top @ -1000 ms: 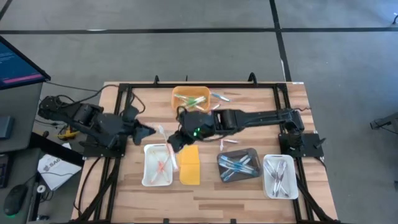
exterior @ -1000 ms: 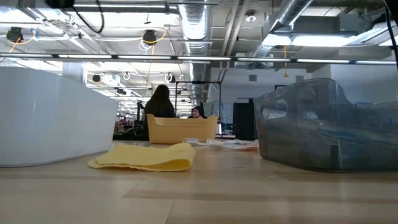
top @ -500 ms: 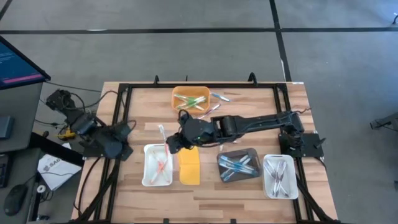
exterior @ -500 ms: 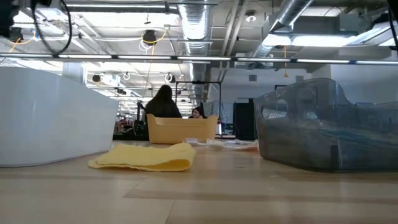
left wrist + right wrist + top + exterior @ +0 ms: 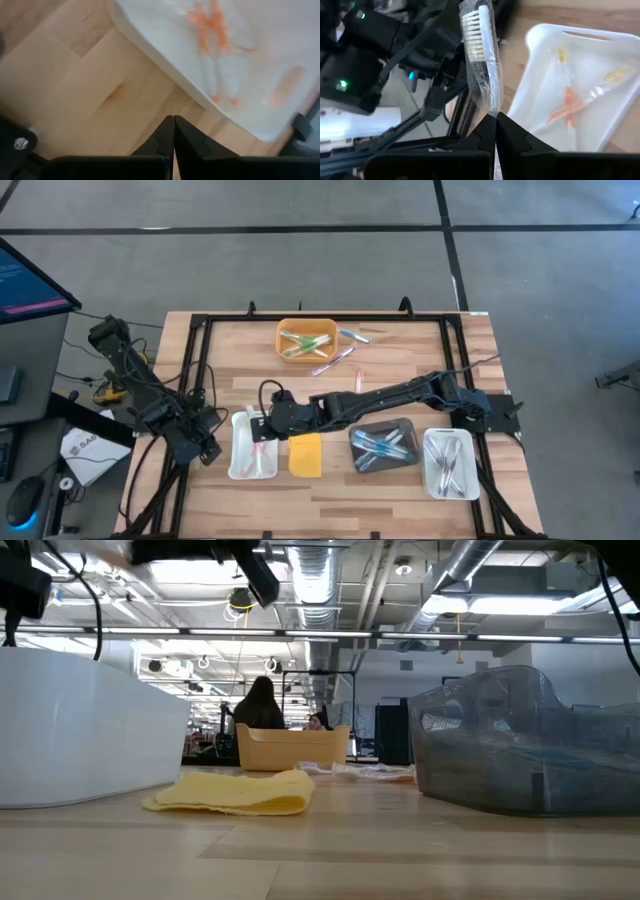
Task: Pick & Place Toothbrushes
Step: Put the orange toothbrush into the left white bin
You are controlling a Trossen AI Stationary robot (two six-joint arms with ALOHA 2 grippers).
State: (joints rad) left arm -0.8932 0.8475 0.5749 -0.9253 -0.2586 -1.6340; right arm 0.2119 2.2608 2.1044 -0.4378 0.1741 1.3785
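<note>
My right gripper (image 5: pixel 264 420) reaches across from the table's right and is shut on a toothbrush (image 5: pixel 480 55) in a clear wrapper. It holds the toothbrush over the far end of the left white tray (image 5: pixel 252 448), where orange toothbrushes (image 5: pixel 566 107) lie. My left gripper (image 5: pixel 173 125) is shut and empty. It points down at the wood just left of that tray (image 5: pixel 210 55), and in the high view it sits at the table's left frame (image 5: pixel 210 450). More toothbrushes lie in the orange bin (image 5: pixel 306 340) and loose on the wood (image 5: pixel 336 360). My right gripper pinches the wrapped toothbrush between its two fingertips near the middle, below the head. The fingers come from the table's right, slanting down. The brush sticks out past the fingertips with its bristle head (image 5: pixel 472 30) farthest from them. It is lifted clear above the white tray.
A flat yellow cloth (image 5: pixel 305 453) lies right of the white tray. Further right stand a dark tray with blue toothbrushes (image 5: pixel 385 445) and a second white tray (image 5: pixel 448 463). The black frame rails (image 5: pixel 200 380) run along the table's edges. People sit in the room behind (image 5: pixel 258 710).
My right gripper has carried the wrapped toothbrush down and toward the table's near left, from beside the yellow cloth's far end to over the white tray. My left gripper has drawn back from the toothbrush to the table's left edge, moved nearer, and sunk with its tip pointing down.
</note>
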